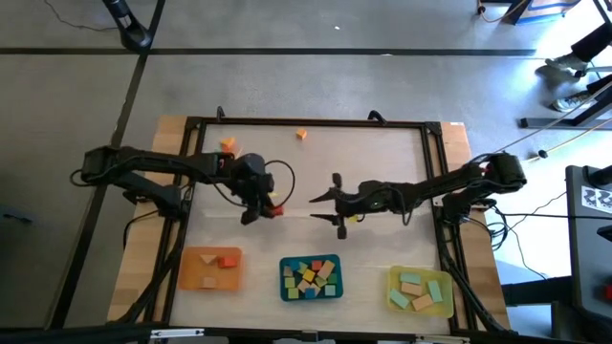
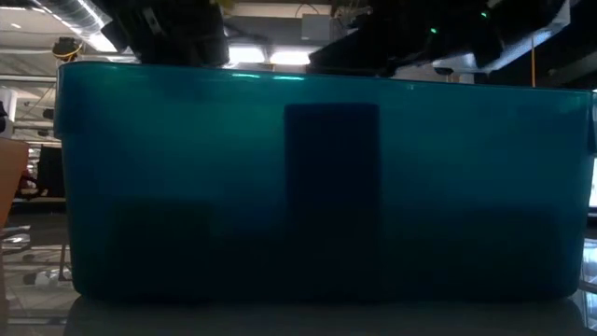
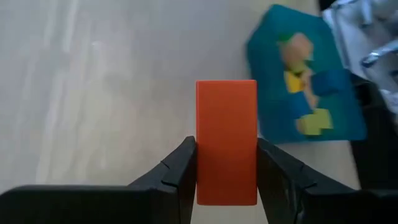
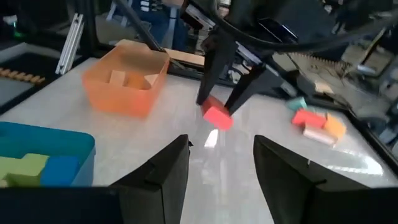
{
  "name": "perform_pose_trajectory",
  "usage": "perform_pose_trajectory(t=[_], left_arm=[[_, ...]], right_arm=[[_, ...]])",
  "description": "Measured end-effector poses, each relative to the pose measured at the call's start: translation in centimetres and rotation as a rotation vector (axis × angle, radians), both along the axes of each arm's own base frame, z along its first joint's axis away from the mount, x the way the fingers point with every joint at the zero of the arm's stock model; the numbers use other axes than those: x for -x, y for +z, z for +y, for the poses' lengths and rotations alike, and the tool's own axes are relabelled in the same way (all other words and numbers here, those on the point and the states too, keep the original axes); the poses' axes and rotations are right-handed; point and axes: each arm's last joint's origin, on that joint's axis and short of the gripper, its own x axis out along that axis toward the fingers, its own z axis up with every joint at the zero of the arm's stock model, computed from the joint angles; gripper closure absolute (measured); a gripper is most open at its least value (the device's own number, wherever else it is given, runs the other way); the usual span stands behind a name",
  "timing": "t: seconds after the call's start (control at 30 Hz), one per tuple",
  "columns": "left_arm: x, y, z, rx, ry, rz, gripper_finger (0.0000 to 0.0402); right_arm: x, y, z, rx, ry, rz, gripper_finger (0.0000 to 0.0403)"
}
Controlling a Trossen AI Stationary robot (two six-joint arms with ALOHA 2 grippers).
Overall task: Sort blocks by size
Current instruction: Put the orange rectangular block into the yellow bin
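Left wrist view: left gripper clamps an orange block, a plain rectangular bar, long axis running forward between the fingers, held above the table centre-left. Right gripper is empty, jaws apart, mid-table. Three trays: orange, teal, yellow.

Robotics lab: framed test table.

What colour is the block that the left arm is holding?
Orange-red. The block shows best in the left wrist view, pinched in the left end effector.
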Motion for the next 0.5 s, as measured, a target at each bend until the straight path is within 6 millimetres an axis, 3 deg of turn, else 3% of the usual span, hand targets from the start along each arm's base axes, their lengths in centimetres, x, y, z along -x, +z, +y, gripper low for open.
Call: perform_pose_trajectory(t=[0.27, 0.5], left_arm=[[-0.7, 0.8, -1.9, 0.080, -0.105, -0.095, 0.0278], [-0.8, 0.9, -2.3, 0.077, -0.123, -0.110, 0.0278]], right_arm=[[-4.3, 0.7, 2.6, 0.216, 0.021, 0.056, 0.0226], [-6.8, 1.4, 3.8, 0.342, 0.040, 0.087, 0.0226]])
